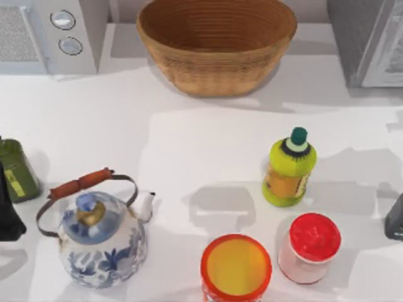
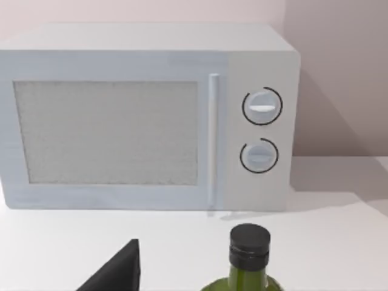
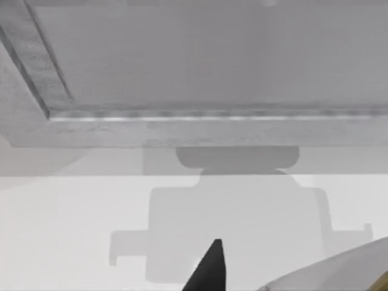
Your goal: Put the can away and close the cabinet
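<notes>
The left gripper (image 1: 9, 214) sat at the table's left edge, a dark shape just beside a green bottle (image 1: 17, 170); whether its fingers were spread or pressed together could not be told. From its wrist camera one dark fingertip (image 2: 118, 270) rose beside the bottle's black cap (image 2: 249, 241), with the microwave (image 2: 145, 115) standing behind them at the table's back left.

Right of that gripper stood a blue-and-white kettle (image 1: 101, 236) with a wooden grip on its handle. A wicker basket (image 1: 217, 44) occupied the back middle of the table (image 1: 189, 145). At the front edge stood the can (image 1: 236, 267), orange with a yellow top, and just right of it a red-lidded jar (image 1: 312, 246). Behind the jar was a yellow bottle (image 1: 289, 168) with a green cap.

The cabinet (image 1: 371, 38) filled the back right corner; its door looked possibly ajar. The right gripper (image 1: 395, 219) showed as a dark sliver at the right edge, well apart from the can, its fingers likewise impossible to judge.
</notes>
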Available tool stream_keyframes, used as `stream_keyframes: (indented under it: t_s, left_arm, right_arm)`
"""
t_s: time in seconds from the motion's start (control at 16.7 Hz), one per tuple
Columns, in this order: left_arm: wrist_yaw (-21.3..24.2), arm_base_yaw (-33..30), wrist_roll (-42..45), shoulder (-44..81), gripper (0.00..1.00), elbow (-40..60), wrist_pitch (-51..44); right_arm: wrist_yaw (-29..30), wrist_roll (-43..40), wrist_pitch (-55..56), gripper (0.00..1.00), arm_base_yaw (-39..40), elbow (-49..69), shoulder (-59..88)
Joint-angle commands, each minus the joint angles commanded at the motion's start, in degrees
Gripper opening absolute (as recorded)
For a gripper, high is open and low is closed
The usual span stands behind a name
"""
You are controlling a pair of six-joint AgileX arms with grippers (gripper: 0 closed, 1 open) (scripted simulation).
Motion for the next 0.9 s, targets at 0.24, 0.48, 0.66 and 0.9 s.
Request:
stream_keyframes:
  t_s: [0.24,0.48,0.66,0.9]
  left_arm:
    - [0.00,0.00,0.00,0.00,1.00,0.00,0.00]
    - [0.00,0.00,0.00,0.00,1.00,0.00,0.00]
    - [0.00,0.00,0.00,0.00,1.00,0.00,0.00]
    - [0.00,0.00,0.00,0.00,1.00,0.00,0.00]
  right_arm:
    - [0.02,0.11,0.14,0.00,-0.13,-0.15,0.13]
    - [1.38,0.75,1.03,0.00,0.69,-4.88,-6.07]
    - [3.30,1.79,2.57,0.00,2.26,-12.32,-17.14]
    - [6.10,3.67,5.45,0.00,5.54,-25.52,-39.69]
